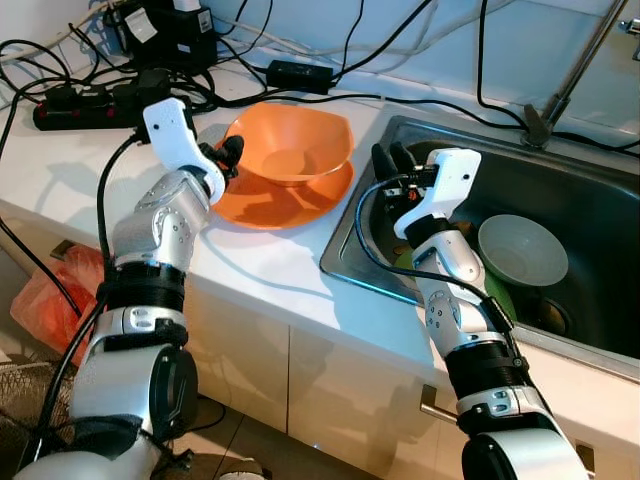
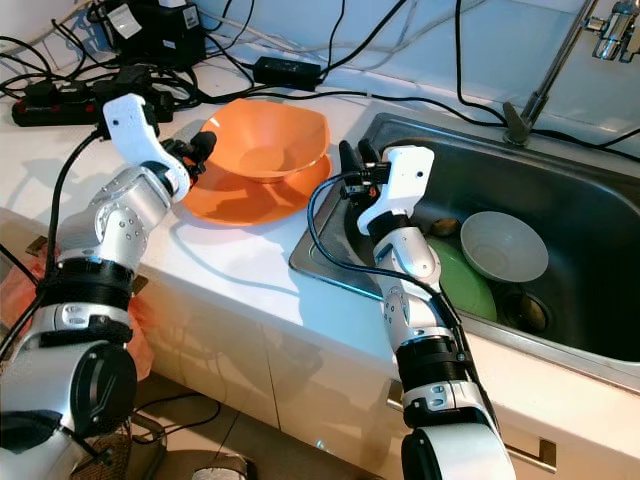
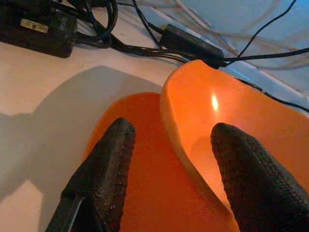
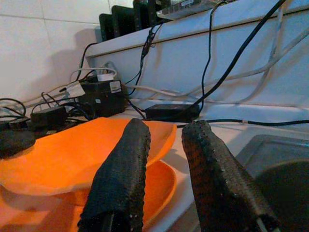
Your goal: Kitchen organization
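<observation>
Several cables crowd behind orange bowl.

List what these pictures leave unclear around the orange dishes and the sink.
- Green plate: partly covered by the white bowl and the right arm.
- Orange plate: its middle is hidden under the orange bowl.
- Faucet: its top is cut off by the edge.
- Sink drain: too dark.

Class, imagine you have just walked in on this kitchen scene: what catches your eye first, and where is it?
The orange bowl sitting on an orange plate on the white counter, left of the sink. The left gripper is open astride the bowl's rim, and the right gripper hovers open at the sink's left edge. A tangle of black cables lies behind.
</observation>
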Tool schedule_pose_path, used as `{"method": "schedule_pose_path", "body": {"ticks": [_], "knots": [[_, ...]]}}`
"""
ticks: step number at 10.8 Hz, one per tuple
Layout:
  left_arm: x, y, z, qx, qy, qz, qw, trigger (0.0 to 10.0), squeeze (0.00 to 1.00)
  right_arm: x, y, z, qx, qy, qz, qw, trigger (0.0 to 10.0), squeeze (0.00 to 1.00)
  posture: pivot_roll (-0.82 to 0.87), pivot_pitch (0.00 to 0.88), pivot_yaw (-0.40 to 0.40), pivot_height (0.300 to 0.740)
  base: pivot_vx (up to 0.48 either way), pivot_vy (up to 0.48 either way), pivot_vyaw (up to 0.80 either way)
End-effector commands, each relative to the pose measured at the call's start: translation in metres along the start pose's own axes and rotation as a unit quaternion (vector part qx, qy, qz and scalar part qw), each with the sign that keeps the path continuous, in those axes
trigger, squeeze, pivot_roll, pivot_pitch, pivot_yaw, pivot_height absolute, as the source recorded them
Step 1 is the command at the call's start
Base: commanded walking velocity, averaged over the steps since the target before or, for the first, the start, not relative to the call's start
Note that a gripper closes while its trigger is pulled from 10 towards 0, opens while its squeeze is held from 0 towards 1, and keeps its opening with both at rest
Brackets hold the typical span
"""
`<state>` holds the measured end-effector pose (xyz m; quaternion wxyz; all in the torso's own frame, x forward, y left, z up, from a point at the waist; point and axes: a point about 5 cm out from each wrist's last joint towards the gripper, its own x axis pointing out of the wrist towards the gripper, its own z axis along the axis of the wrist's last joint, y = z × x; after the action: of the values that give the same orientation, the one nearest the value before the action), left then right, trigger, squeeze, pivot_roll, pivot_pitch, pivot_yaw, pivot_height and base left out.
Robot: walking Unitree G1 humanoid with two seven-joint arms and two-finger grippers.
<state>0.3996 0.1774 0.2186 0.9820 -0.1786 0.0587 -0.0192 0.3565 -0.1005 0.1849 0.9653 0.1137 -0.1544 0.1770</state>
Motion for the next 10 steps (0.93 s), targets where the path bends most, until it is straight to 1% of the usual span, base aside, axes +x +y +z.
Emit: {"method": "schedule_pose_path", "body": {"ticks": [1, 3, 4, 6, 7, 8, 9, 10], "knots": [[0.002, -0.002, 0.000, -0.018, 0.017, 0.002, 1.000, 10.0, 0.00, -0.001, -0.002, 0.004, 0.000, -0.009, -0.001, 1.000, 10.0, 0.00, 0.23, 0.035, -0.021, 0.740, 0.000, 0.000, 0.00], [0.004, -0.005, -0.006, -0.039, 0.035, -0.007, 0.999, 10.0, 0.00, -0.001, -0.001, 0.004, 0.001, -0.009, -0.002, 1.000, 10.0, 0.00, 0.23, 0.035, -0.018, 0.740, 0.000, 0.000, 0.00], [0.005, -0.009, -0.013, -0.065, 0.052, -0.020, 0.996, 10.0, 0.00, -0.001, -0.001, 0.004, 0.002, -0.009, -0.003, 1.000, 10.0, 0.00, 0.23, 0.035, -0.016, 0.740, 0.000, 0.000, 0.00], [0.005, -0.013, -0.018, -0.077, 0.064, -0.031, 0.994, 10.0, 0.00, -0.001, -0.002, 0.004, 0.001, -0.009, -0.005, 1.000, 10.0, 0.00, 0.23, 0.033, -0.016, 0.740, 0.000, 0.000, 0.00], [0.004, -0.019, -0.024, -0.090, 0.080, -0.055, 0.991, 10.0, 0.00, -0.001, -0.002, 0.004, 0.001, -0.009, -0.005, 1.000, 10.0, 0.00, 0.23, 0.031, -0.016, 0.740, 0.000, 0.000, 0.00], [0.004, -0.019, -0.026, -0.091, 0.083, -0.054, 0.991, 9.9, 0.00, -0.001, -0.001, 0.004, 0.001, -0.009, -0.004, 1.000, 10.0, 0.00, 0.23, 0.030, -0.016, 0.740, 0.000, 0.000, 0.00], [0.004, -0.020, -0.029, -0.094, 0.087, -0.054, 0.990, 1.6, 0.00, -0.002, -0.001, 0.004, 0.002, -0.010, -0.004, 1.000, 10.0, 0.00, 0.23, 0.029, -0.016, 0.740, 0.000, 0.000, 0.00], [0.004, -0.021, -0.030, -0.095, 0.087, -0.055, 0.990, 0.0, 0.00, -0.002, -0.002, 0.004, 0.001, -0.009, -0.004, 1.000, 10.0, 0.00, 0.23, 0.028, -0.018, 0.740, 0.000, 0.000, 0.00]]}}
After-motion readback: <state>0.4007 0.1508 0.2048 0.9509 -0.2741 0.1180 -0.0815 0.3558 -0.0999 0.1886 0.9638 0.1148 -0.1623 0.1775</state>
